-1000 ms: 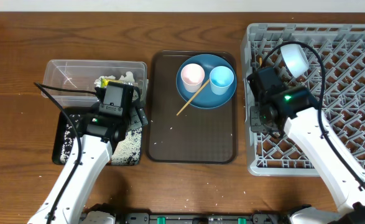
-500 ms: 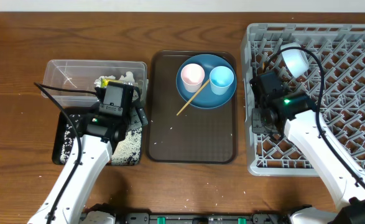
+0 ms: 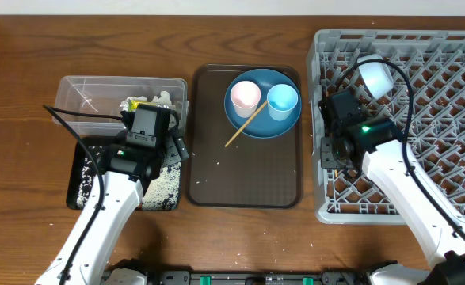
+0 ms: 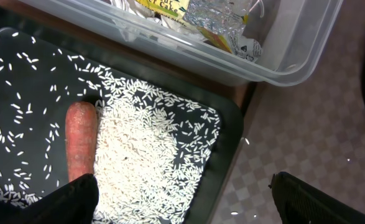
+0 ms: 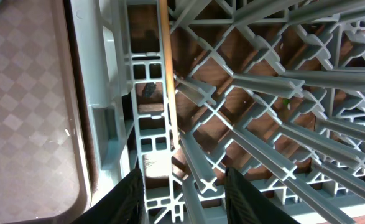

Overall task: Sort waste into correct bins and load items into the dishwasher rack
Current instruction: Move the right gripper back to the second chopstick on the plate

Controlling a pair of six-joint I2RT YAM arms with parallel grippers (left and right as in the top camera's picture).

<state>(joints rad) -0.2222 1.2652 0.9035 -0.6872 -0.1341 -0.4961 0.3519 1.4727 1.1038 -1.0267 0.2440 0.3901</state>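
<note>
We see the left gripper (image 4: 188, 202) wide open and empty, over the black tray (image 4: 229, 143) holding the carrot (image 4: 81, 146) and rice (image 4: 145, 162). Right gripper (image 5: 185, 193) is partly open, gripping nothing. A chopstick (image 5: 164, 74) lies along the rack (image 3: 454, 47) left edge. The white bowl (image 3: 375, 75) is in the rack's far left.

Orange carrot (image 4: 81, 146) among rice (image 4: 146, 163) in black tray (image 4: 229, 142), wrapper (image 4: 214, 15) in clear tub (image 4: 275, 59), white bowl (image 3: 374, 75) in rack (image 3: 322, 207)
</note>
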